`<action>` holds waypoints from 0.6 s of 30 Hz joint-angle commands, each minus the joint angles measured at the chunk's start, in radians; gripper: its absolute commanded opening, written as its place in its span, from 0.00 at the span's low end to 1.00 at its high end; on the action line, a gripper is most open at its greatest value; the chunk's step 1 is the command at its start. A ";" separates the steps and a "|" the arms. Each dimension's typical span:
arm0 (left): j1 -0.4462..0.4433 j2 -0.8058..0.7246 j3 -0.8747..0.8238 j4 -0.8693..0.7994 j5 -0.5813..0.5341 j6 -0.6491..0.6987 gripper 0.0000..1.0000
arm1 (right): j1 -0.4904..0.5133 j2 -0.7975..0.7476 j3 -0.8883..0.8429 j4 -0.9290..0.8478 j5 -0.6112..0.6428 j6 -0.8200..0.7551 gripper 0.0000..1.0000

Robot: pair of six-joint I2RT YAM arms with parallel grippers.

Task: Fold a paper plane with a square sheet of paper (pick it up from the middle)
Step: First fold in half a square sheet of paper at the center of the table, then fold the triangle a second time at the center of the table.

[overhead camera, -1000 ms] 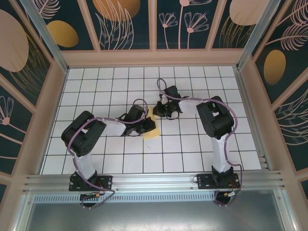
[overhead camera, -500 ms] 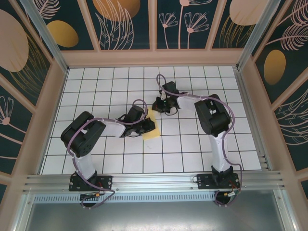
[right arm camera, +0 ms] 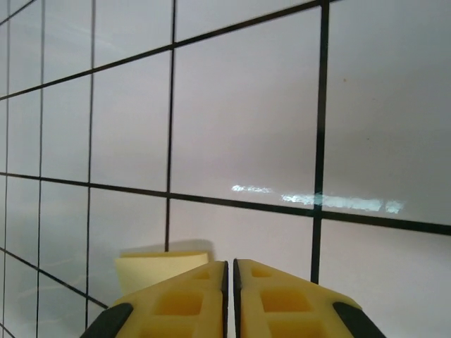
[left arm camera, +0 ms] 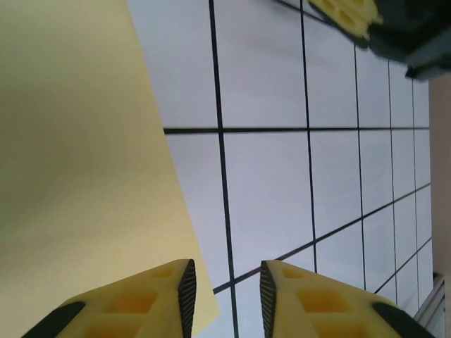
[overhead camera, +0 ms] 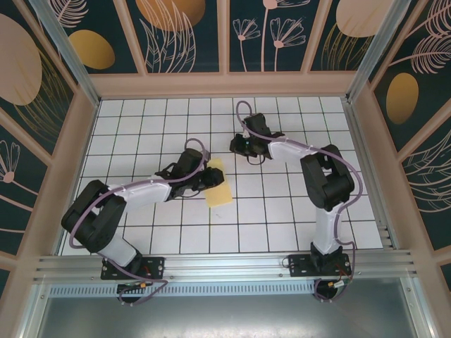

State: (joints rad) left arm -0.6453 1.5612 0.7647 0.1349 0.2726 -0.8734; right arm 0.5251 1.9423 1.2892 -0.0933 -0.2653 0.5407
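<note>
On the white gridded tabletop [overhead camera: 141, 127] we've got one piece of folded yellow paper [overhead camera: 219, 186], a long narrow strip lying flat near the middle, and two arms, each with one pincer. Over to the left pincer [overhead camera: 206, 177]: it reaches over the paper, its fingertips near the right edge, and the wrist camera shows its jaws partly open, a clear gap with bare tile between them and nothing gripped. One of its yellow fingers [left arm camera: 151, 299] hangs over the paper's edge, though whether it touches I can't tell. Now the right pincer [overhead camera: 236, 146]: it is just beyond the paper's far end, off the sheet, and up close its jaws are all but closed, a hairline slit and nothing in it. From above you get the whole strip and both arms reaching in from either side. The left wrist view gives a broad slab of paper [left arm camera: 77, 176] along its left side, plus the tip of the right pincer [left arm camera: 349, 13] in the top corner. The right wrist view catches just a small corner of paper [right arm camera: 158, 271] peeking out behind its own fingers.
</note>
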 commanded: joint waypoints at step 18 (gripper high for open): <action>0.156 -0.107 -0.120 -0.110 -0.133 0.005 0.66 | 0.175 0.235 0.191 -0.194 0.227 -0.042 0.23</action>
State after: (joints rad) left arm -0.4953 1.4742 0.6525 0.0254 0.1371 -0.8688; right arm 0.7219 2.1414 1.4643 -0.2222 -0.1215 0.4595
